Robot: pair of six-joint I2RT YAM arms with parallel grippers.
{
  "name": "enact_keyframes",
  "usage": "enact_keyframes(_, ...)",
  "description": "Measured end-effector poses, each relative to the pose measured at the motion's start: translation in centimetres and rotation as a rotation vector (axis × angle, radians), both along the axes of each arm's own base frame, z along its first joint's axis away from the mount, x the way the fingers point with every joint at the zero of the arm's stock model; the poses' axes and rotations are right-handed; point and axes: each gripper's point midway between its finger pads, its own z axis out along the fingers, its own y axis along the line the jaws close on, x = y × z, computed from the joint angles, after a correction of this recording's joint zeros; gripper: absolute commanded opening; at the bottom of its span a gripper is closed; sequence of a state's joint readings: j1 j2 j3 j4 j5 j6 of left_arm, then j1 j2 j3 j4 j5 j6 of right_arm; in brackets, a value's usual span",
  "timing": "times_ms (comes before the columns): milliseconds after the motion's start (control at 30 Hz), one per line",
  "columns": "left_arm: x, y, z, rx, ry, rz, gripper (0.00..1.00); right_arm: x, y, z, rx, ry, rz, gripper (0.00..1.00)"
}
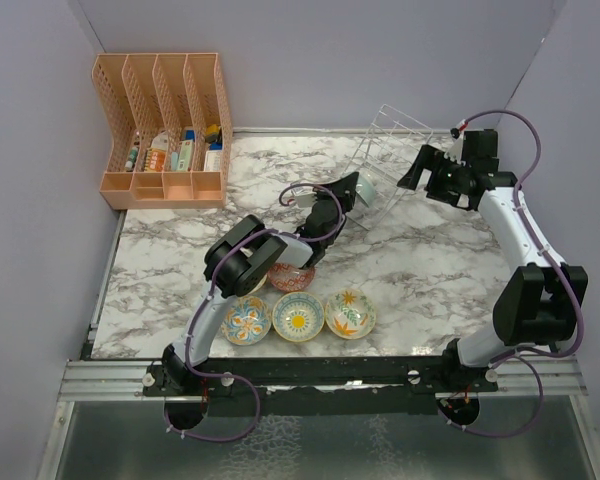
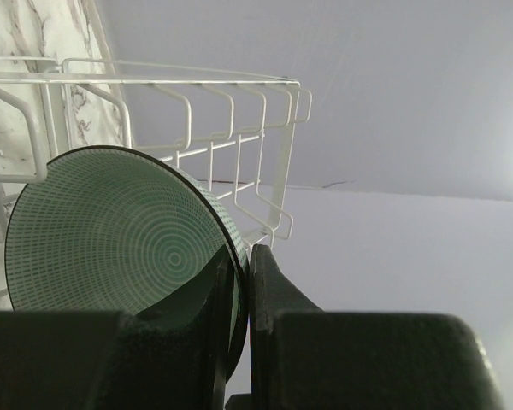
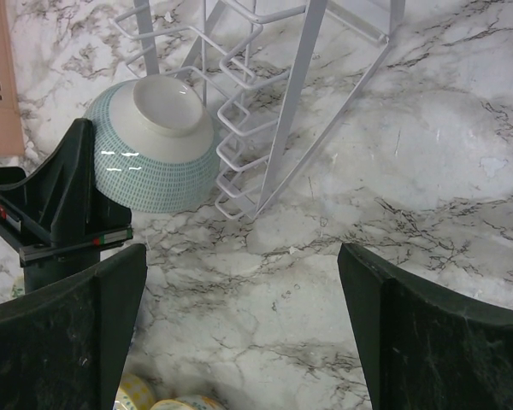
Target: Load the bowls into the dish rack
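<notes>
My left gripper (image 1: 348,196) is shut on the rim of the pale teal bowl (image 2: 111,231), holding it on edge against the near end of the white wire dish rack (image 1: 390,145). In the left wrist view the rack's prongs (image 2: 231,120) stand just behind the bowl. The right wrist view shows the bowl's finely checked outside and white foot (image 3: 158,145) beside the rack (image 3: 265,102). My right gripper (image 3: 239,333) is open and empty above the marble, right of the rack (image 1: 417,172). Three patterned bowls (image 1: 298,317) lie in a row near the front edge, with a red-patterned bowl (image 1: 292,277) behind them.
An orange slotted organizer (image 1: 165,125) with small items stands at the back left. Another bowl (image 1: 255,285) is mostly hidden under my left arm. Grey walls close in the back and sides. The rims of the front bowls (image 3: 154,397) show at the bottom of the right wrist view.
</notes>
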State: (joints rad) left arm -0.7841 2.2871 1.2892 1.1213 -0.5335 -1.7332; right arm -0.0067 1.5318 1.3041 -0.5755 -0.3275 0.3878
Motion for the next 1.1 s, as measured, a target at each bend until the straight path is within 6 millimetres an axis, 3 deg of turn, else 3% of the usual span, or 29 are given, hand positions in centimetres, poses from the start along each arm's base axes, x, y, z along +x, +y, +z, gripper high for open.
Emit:
enact_keyframes(567,0.7,1.4,3.2,-0.119,-0.085,0.057,0.00,-0.1,0.4,0.2,0.019,-0.001,0.019,0.90)
enact_keyframes(1100,1.4,2.1,1.9,-0.097,-0.075,0.094,0.00,0.1,0.9,-1.3,0.039,0.039,0.035,0.88)
